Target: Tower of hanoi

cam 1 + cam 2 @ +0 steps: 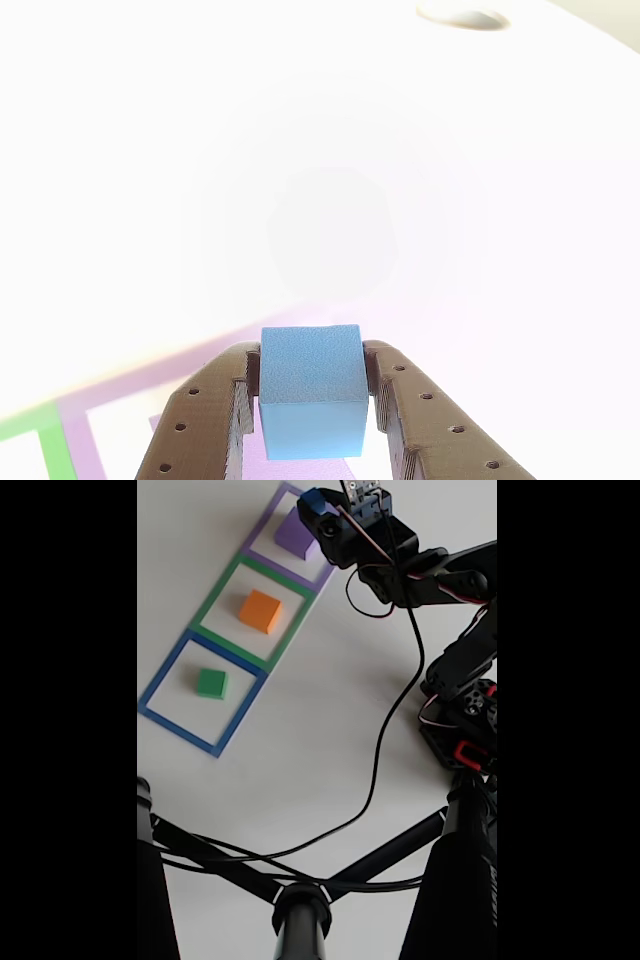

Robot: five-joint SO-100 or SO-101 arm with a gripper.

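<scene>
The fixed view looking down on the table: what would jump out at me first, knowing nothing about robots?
Three tape squares in a row: a green block in the blue-outlined one, an orange block in the green-outlined one, a purple block in the purple-outlined one. Above the purple block, the gripper holds a small blue cube between its brown fingers.

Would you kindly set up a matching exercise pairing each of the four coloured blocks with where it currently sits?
Blocks:
1. blue cube
2. purple block
3. orange block
4. green block

Places:
A. inside the green tape square
B. between the gripper fingers
C. inside the blue tape square
D. inside the purple tape square

Pairs: 1-B, 2-D, 3-A, 4-C
</scene>
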